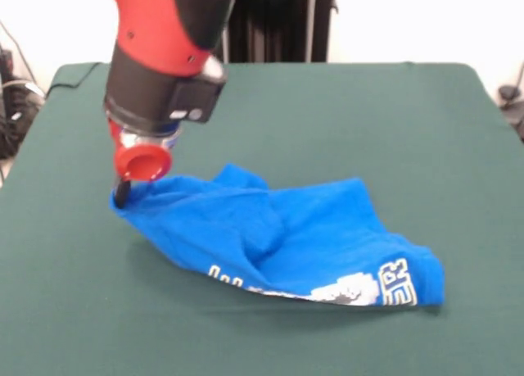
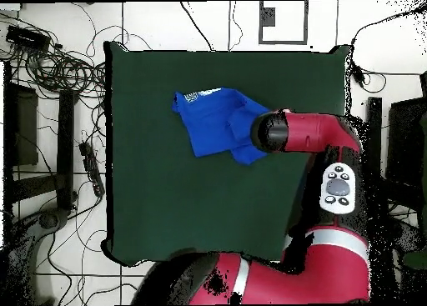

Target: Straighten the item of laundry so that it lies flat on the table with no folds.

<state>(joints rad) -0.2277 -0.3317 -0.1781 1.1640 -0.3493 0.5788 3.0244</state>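
The claw [image 1: 123, 192] sits at the left corner of the blue T-shirt [image 1: 278, 237] in the front view, its dark tip pressed against the cloth edge just below a red round cap. It is clamped on the fabric, not merely touching it. The shirt lies crumpled on the green surface [image 1: 344, 114], bunched into ridges, with white print and lettering showing along its near right hem. From overhead the arm's red and black wrist covers the claw entirely — only the shirt [image 2: 208, 119] shows, a folded blue patch in the upper middle of the surface [image 2: 150, 203], its printed edge turned toward the far side.
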